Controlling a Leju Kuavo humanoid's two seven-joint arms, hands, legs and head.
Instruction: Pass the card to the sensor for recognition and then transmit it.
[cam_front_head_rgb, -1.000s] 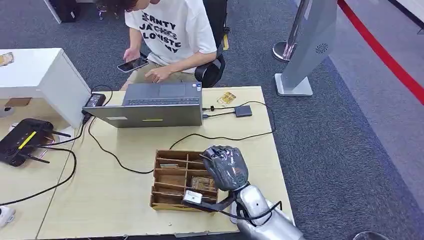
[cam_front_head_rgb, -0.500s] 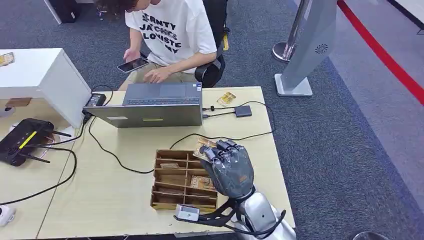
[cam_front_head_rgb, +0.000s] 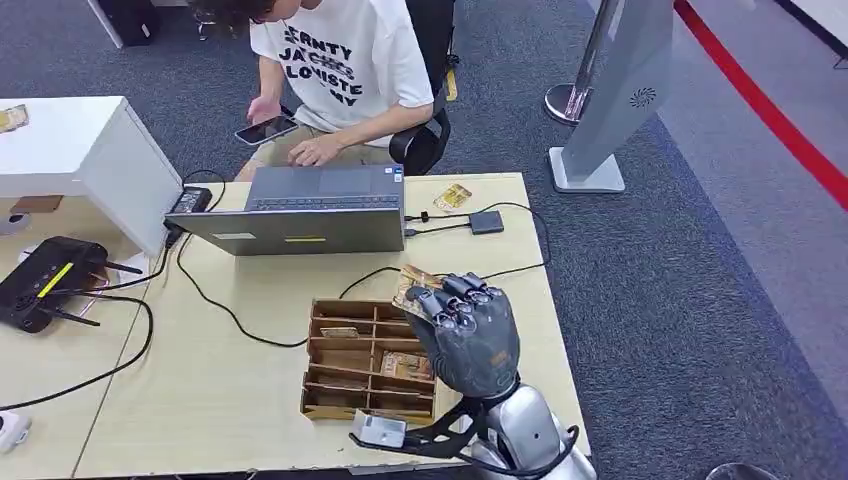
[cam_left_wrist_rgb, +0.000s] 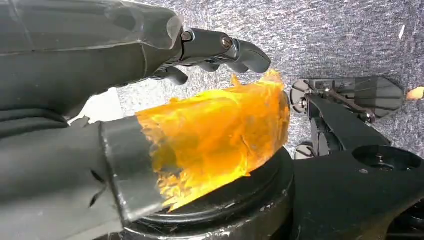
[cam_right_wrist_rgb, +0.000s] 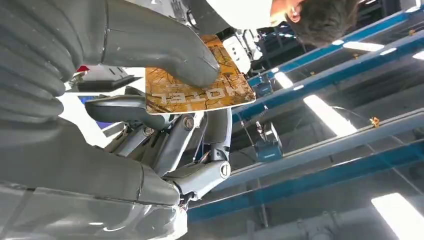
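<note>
While right hand (cam_front_head_rgb: 467, 335) pinches card (cam_front_head_rgb: 412, 283), wooden organizer (cam_front_head_rgb: 345, 358) holds cards, apparently.

Glossy card (cam_right_wrist_rgb: 200, 90), matt wooden box (cam_front_head_rgb: 345, 360), pale smooth wood-look table (cam_front_head_rgb: 250, 400), rough carpet (cam_front_head_rgb: 690, 270).

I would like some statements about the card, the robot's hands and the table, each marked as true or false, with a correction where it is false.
1. The right hand holds a card between thumb and fingers. True.
2. The held card lies flat inside the wooden organizer. False: it is raised above the table's surface, at the hand's fingertips.
3. A second card lies on the table near the small dark sensor. True.
4. The laptop is closed. False: it is open, and a person sits behind it.
5. The left hand holds a card too. False: it holds none, and its thumb tip is wrapped in orange tape.
</note>
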